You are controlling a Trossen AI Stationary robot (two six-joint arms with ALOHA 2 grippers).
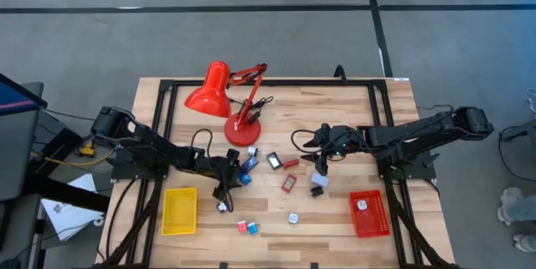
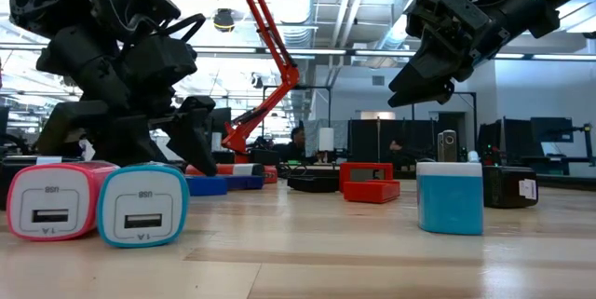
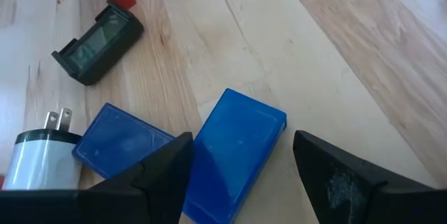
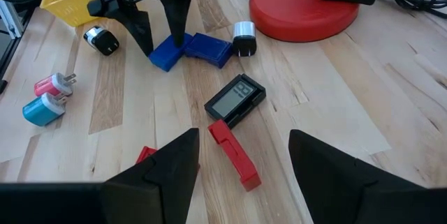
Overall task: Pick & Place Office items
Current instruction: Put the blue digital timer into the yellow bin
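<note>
Left gripper (image 4: 162,21), fingers apart, straddles a blue block (image 3: 234,154) near the lamp (image 1: 228,101), probably to grab it; right gripper (image 1: 321,162) hovers, fingers apart.

Legible text on the pink and teal chargers

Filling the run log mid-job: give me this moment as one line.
left end effector: open, straddling blue block | right end effector: open, above red bar, empty | red tray: one white item
</note>
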